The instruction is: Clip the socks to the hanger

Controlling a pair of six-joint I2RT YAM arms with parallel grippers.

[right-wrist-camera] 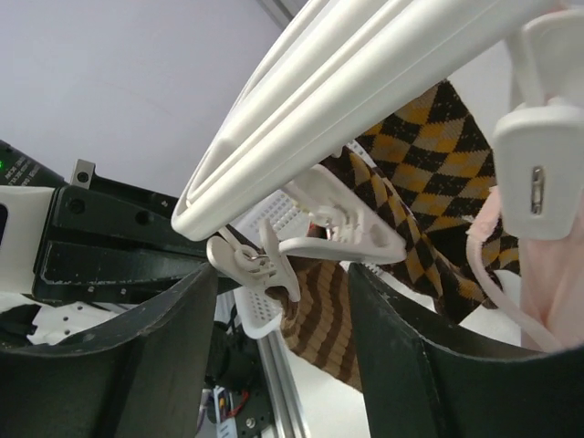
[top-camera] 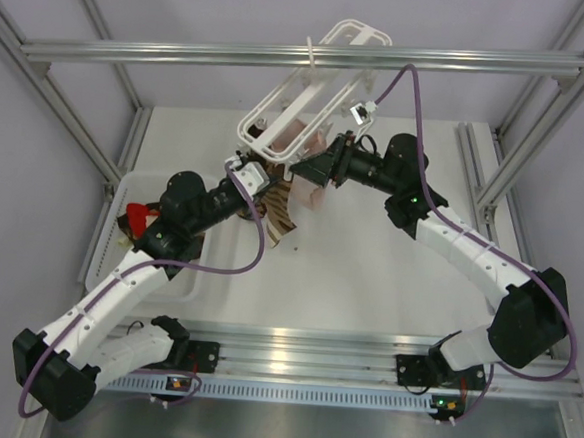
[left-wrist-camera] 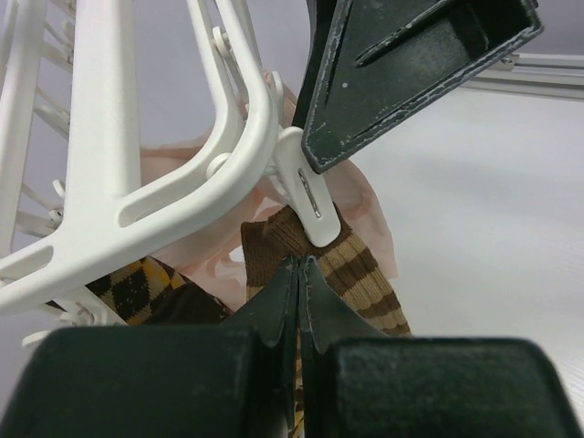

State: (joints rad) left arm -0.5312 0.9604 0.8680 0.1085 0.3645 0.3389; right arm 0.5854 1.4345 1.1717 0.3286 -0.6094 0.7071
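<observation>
Seen from above, the white plastic hanger (top-camera: 316, 85), an open frame of thin bars, hangs tilted from the grey aluminium rail (top-camera: 183, 53) over the far middle of the white tabletop (top-camera: 368, 274). The left arm stretches up from the near left and the right arm elbows in from the right. Their wrists meet under the frame's near end, where a ribbed brown-and-tan striped sock (top-camera: 278, 216) dangles beside pale pink socks (top-camera: 290, 134).

From the left wrist, the left claw (left-wrist-camera: 299, 274) has its black tips pressed together on the striped sock, just below a smooth white clip (left-wrist-camera: 310, 196) that closes over the cuff. A scuffed dark finger (left-wrist-camera: 411, 64) of the right arm stands at the clip's top. A knitted yellow-and-brown argyle sock (left-wrist-camera: 137, 287) hangs to the left.

From the right wrist, the right claw (right-wrist-camera: 278, 306) is spread wide. Between its fingers sits the clip with its wire spring, and the striped sock hangs beneath it.
</observation>
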